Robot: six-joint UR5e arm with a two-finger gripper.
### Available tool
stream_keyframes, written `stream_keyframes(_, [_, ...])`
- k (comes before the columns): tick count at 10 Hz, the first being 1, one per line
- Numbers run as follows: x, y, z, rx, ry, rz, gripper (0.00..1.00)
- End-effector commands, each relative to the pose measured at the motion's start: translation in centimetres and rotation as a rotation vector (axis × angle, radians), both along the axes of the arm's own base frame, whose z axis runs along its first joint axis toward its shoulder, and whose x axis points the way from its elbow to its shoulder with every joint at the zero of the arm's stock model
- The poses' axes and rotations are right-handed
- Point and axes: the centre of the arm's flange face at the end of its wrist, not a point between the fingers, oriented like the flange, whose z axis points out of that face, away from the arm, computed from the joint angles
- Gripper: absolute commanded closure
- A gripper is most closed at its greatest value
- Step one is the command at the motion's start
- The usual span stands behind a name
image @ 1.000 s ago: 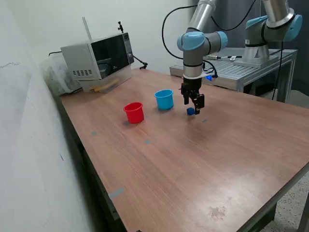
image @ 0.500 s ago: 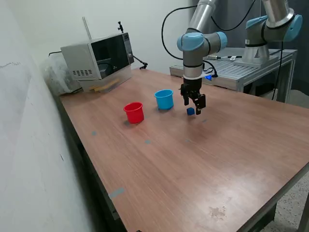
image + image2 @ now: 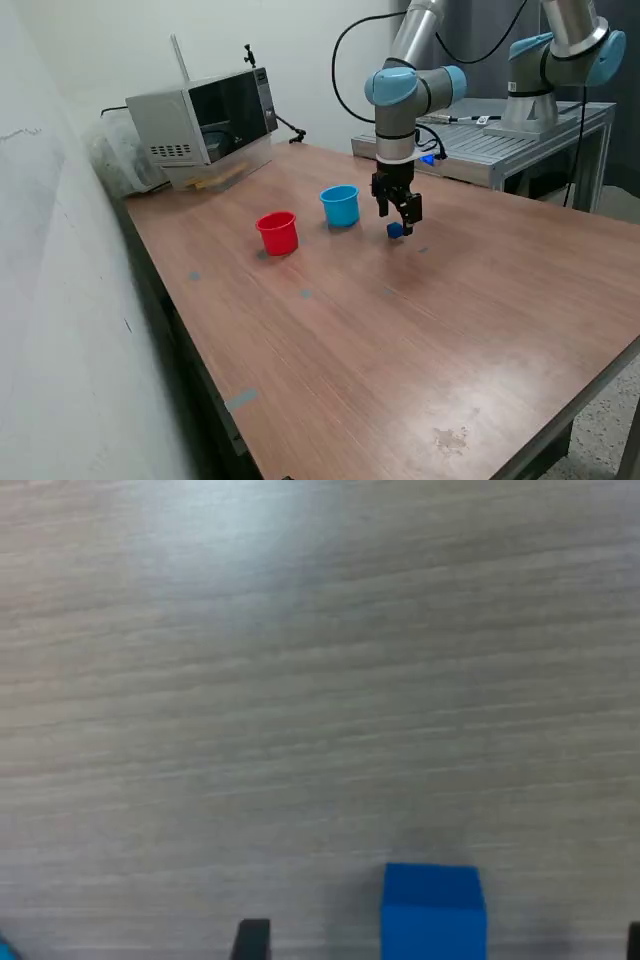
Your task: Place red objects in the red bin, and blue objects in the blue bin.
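A long wood-grain table (image 3: 400,330) fills the room's middle, with a white wall along the exterior view's left and a microwave (image 3: 205,122) sitting at the far corner. Behind the table stands a metal bench (image 3: 520,140) carrying the base of a second arm.

Two small cups stand upright near the far side of the table, mouths up. The red cup (image 3: 278,232) is toward the exterior view's left; the light blue cup (image 3: 341,205) is just beside it toward the right, the two apart and not touching.

The arm hangs straight down over the table to the right of the blue cup. Its jaws (image 3: 398,213) are spread apart and hold nothing — in the wrist view two dark fingertips (image 3: 252,938) show at the frame's edge with the blue cube between them.

A dark blue cube (image 3: 395,230) rests flat on the table just below the jaws, near the blue cup but clear of it. In the wrist view the cube (image 3: 434,912) lies between the two fingertips, closer to neither by much that can be judged — touching neither. Being a cube it has no long axis; its edges sit roughly square to the wood grain.
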Motion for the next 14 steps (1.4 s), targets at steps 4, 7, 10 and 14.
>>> stream_keyframes(4, [-0.09,0.49,0.12,-0.003,0.002,-0.007,0.0])
stream_keyframes(7, [-0.03,0.39,0.05,-0.014,0.001,-0.007,0.0])
stream_keyframes(10, [-0.03,0.29,0.04,-0.023,0.001,-0.007,0.0])
stream_keyframes(14, [0.01,0.29,-0.26,-0.023,-0.006,-0.006,0.0])
